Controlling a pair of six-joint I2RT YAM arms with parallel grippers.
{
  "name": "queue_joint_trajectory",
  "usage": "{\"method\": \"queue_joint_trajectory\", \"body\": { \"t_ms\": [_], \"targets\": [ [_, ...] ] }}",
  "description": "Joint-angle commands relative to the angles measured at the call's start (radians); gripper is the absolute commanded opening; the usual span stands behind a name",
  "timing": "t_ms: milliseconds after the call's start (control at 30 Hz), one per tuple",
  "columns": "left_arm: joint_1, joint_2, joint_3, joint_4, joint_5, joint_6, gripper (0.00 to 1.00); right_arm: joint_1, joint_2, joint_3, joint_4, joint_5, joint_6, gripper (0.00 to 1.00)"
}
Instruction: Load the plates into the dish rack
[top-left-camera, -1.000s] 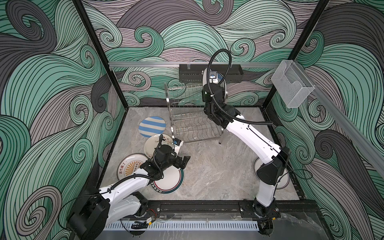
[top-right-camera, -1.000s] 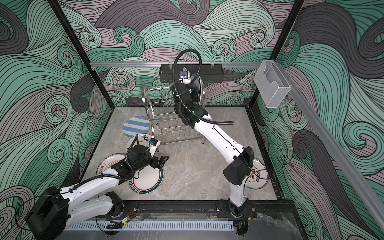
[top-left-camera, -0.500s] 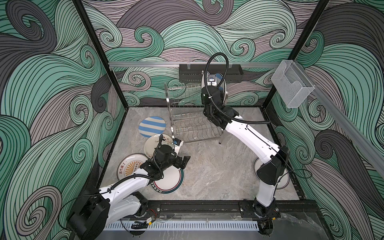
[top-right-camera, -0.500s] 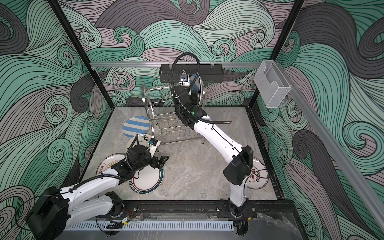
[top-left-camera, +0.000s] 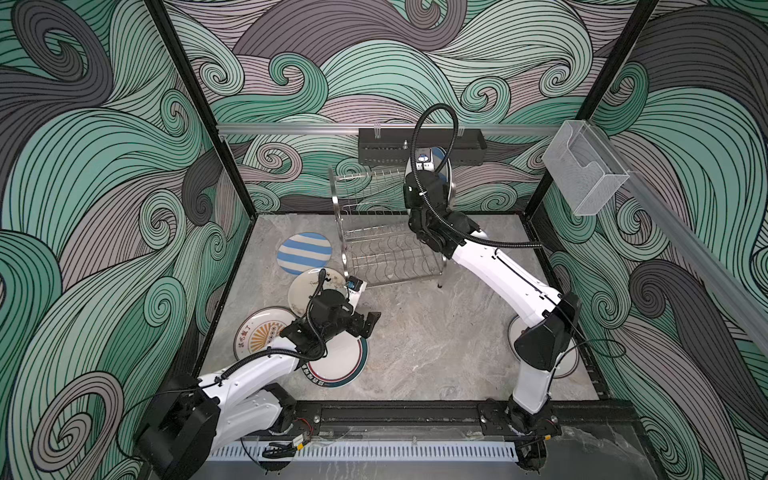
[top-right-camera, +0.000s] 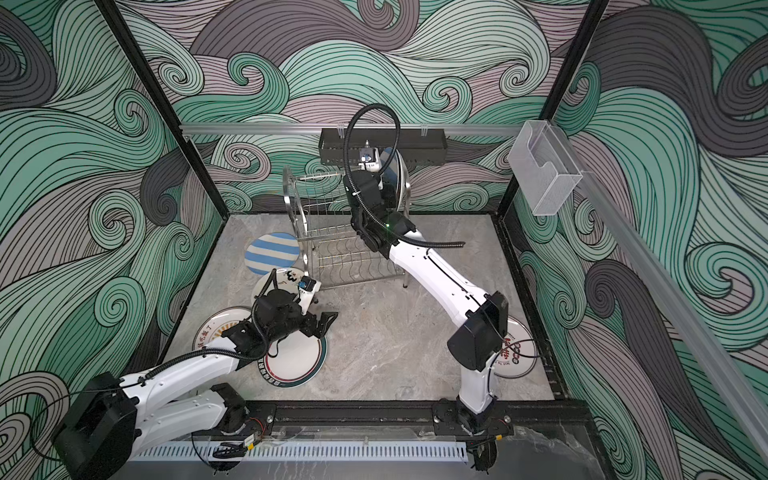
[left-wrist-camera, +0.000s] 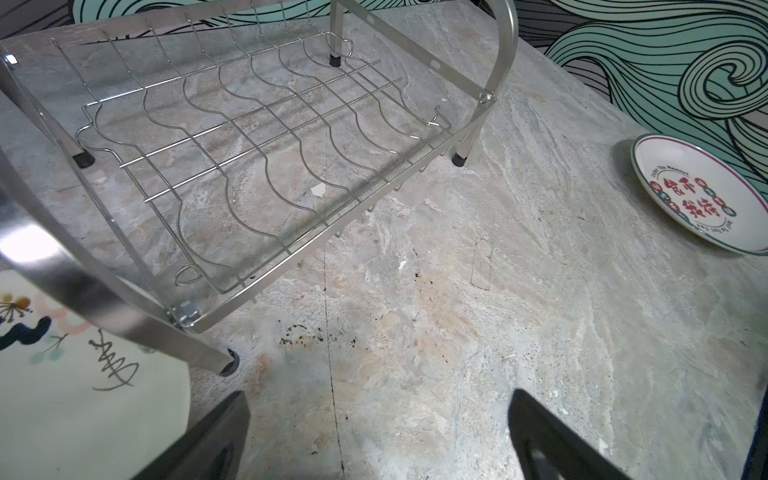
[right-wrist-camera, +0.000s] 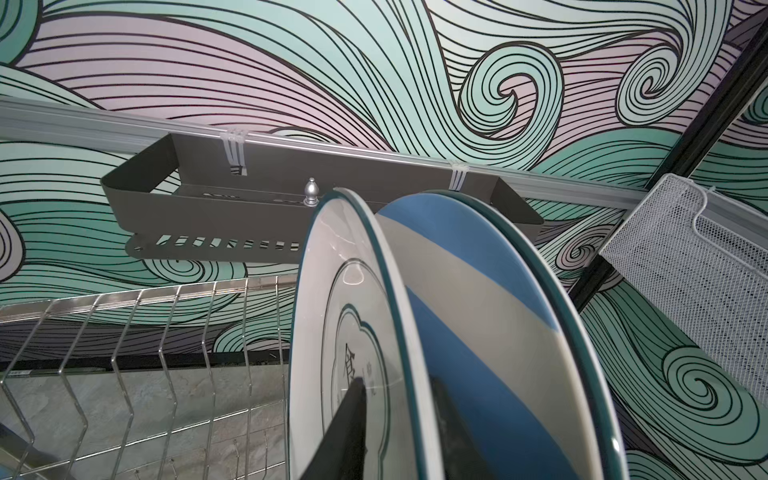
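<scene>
At the far left the sunburst plate lay flat on the table. Beside it the left arm's fingers hung wide apart and empty just above a teal-rimmed plate, where they had been a second before. Behind them a cartoon plate and a striped plate lay flat near the dish rack, whose lower shelf held nothing. On its upper shelf the right arm's fingers straddled a white plate standing on edge just beside a second striped plate. That arm had barely shifted in the last second. Whether the fingers pinched the plate or had eased off it could not be told. By the arm's stillness, this plate looked seated and near release, with five plates left lying flat. Farthest right, a red-lettered plate lay partly under the right arm. The table was scuffed grey veined stone. Swirling teal-and-mauve wave walls enclosed it, with a black tray and a white mesh box hung on rails.
</scene>
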Motion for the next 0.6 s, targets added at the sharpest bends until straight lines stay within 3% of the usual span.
{"method": "queue_joint_trajectory", "body": {
  "t_ms": [0,267,567],
  "targets": [
    [0.008,-0.007,0.003,0.010,0.000,-0.003,0.99,-0.003,-0.044,0.040,-0.014,-0.018,-0.020,0.33],
    [0.008,-0.014,0.002,0.010,0.001,-0.006,0.99,-0.002,-0.098,0.066,-0.102,-0.114,-0.051,0.48],
    [0.008,-0.027,0.012,-0.016,-0.015,-0.015,0.99,-0.002,-0.354,-0.140,-0.124,-0.308,-0.037,0.55]
  ]
}}
